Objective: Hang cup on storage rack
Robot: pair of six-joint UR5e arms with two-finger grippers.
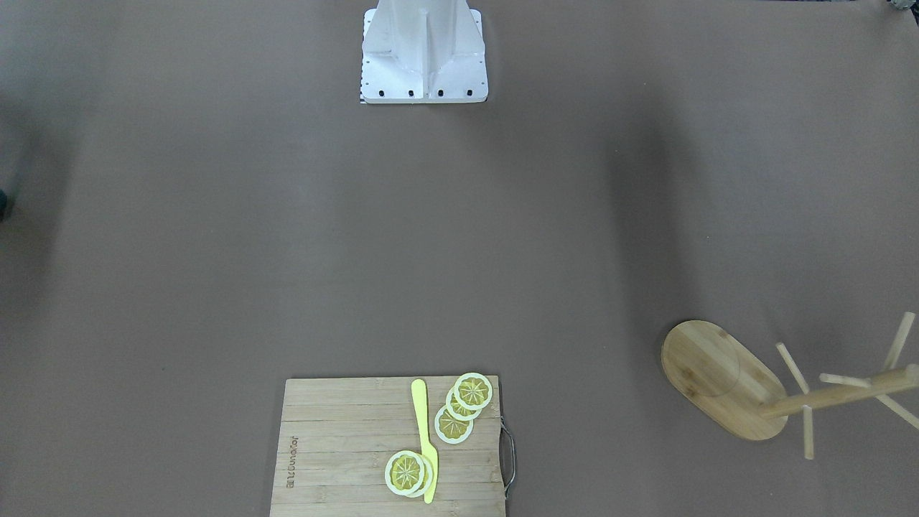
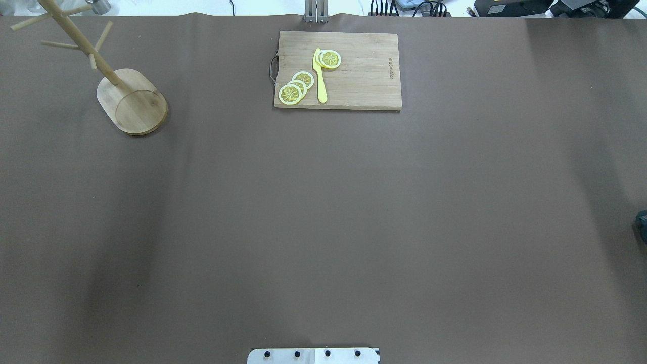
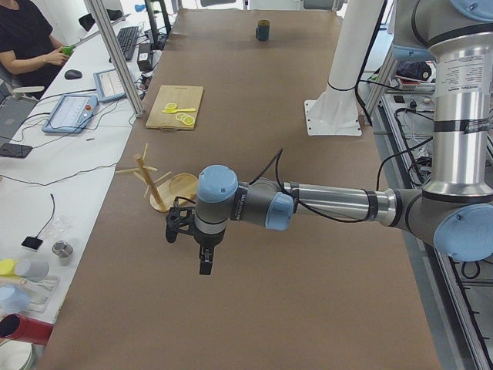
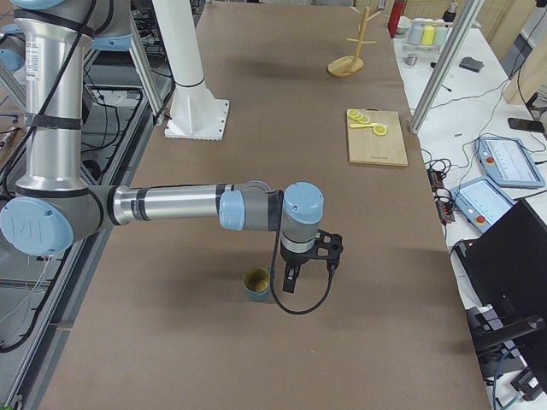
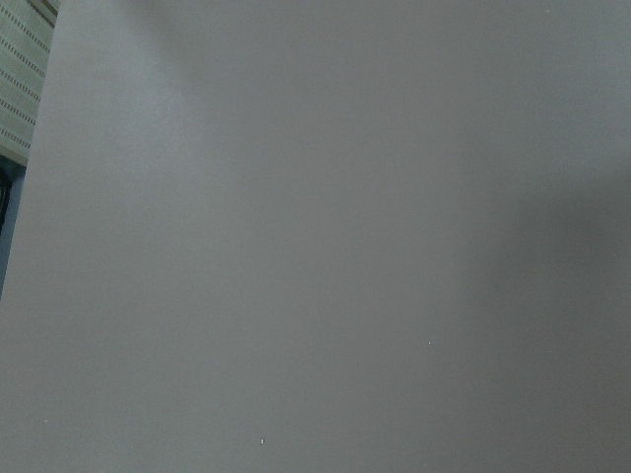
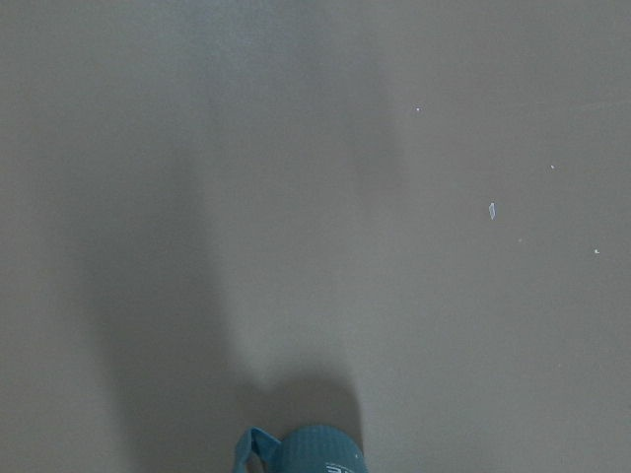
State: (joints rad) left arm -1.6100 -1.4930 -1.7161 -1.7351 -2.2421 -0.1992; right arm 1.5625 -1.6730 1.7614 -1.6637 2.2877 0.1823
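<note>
Cup (image 4: 256,284) stood upright on the brown table (image 2: 323,227), mouth up, long axis vertical; it sat near the table's end on the robot's right, well apart from the rack (image 2: 132,103). In the right wrist view only the cup's lower side showed at the bottom edge, with the loop handle sticking out toward that view's left; the handle could not be made out in the right side view.

Rack stood on its oval base toward the far corner on the robot's left; post upright, thin pegs angled upward.

Right gripper (image 4: 291,280) hung pointing down just beside the cup, on the side away from the robot's base; contact could not be judged; whether its fingers were apart or together, cannot tell.

Left gripper (image 3: 204,267) pointed down over bare table, apart from the rack; finger spacing likewise cannot be told.

Cutting board (image 2: 354,76) lay at the far edge, mid-table, carrying lemon slices (image 2: 290,93) and a yellow knife (image 2: 320,76); a brand was burned along one short edge, possibly "joyoung", but the letters were too small to be sure.
</note>
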